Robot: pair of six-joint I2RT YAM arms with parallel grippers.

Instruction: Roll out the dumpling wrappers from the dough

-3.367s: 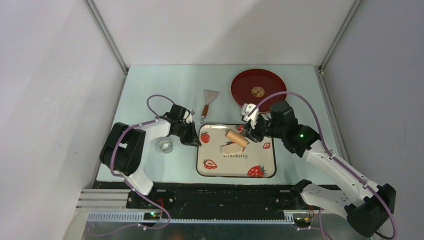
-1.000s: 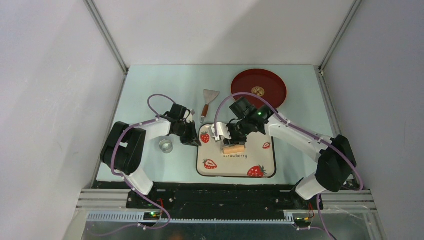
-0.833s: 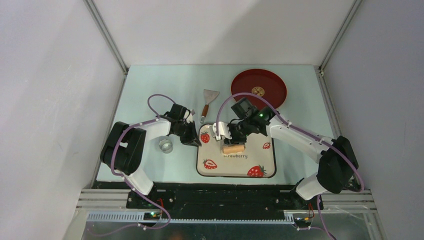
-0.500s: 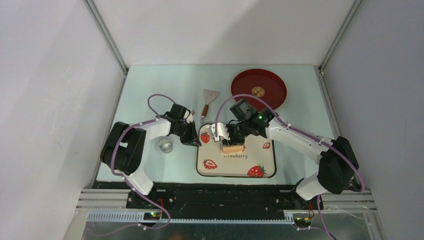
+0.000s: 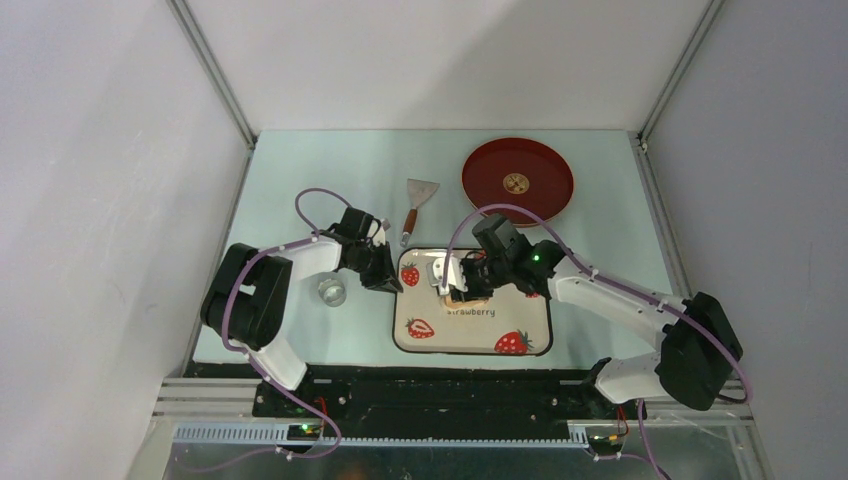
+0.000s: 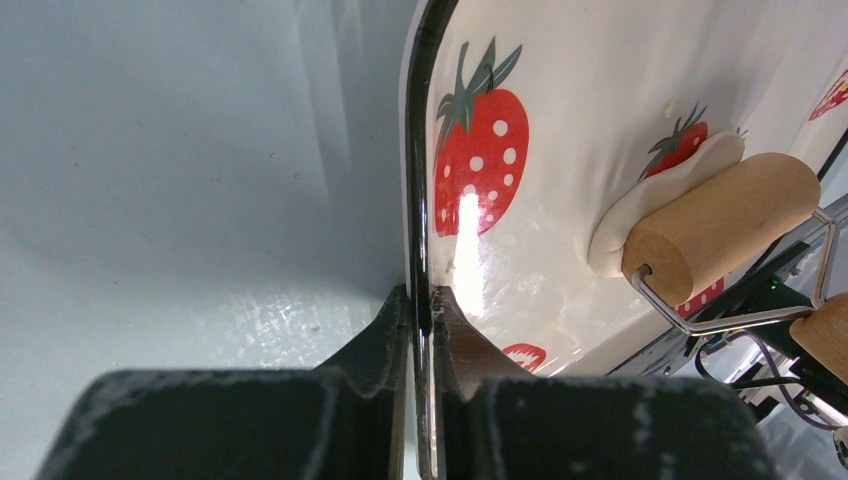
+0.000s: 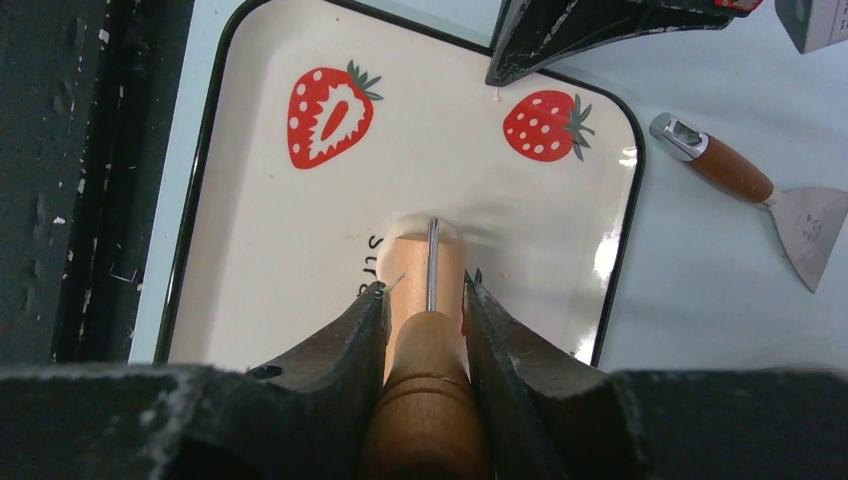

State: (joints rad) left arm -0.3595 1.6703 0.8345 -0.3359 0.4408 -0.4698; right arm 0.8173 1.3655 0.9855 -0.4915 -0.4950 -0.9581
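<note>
The dough (image 6: 662,192) is a pale flattened scrap on the strawberry tray (image 5: 524,312), pressed under a wooden roller (image 6: 722,222). In the right wrist view only its pale edge (image 7: 424,224) shows beyond the roller (image 7: 425,265). My right gripper (image 5: 462,285) is shut on the roller's wooden handle (image 7: 427,345) over the tray's left-middle. My left gripper (image 5: 391,277) is shut on the tray's left rim (image 6: 421,250). No cut wrapper shows on the tray.
A red plate (image 5: 545,165) stands at the back right, with a small tan round spot (image 5: 516,183) at its centre, too small to identify. A scraper (image 5: 415,202) lies behind the tray. A shiny metal cutter ring (image 5: 331,290) sits left of the tray.
My right gripper came from the tray's right side onto its left-middle with the roller, then shifted slightly toward me over the dough. The left gripper has not moved.
</note>
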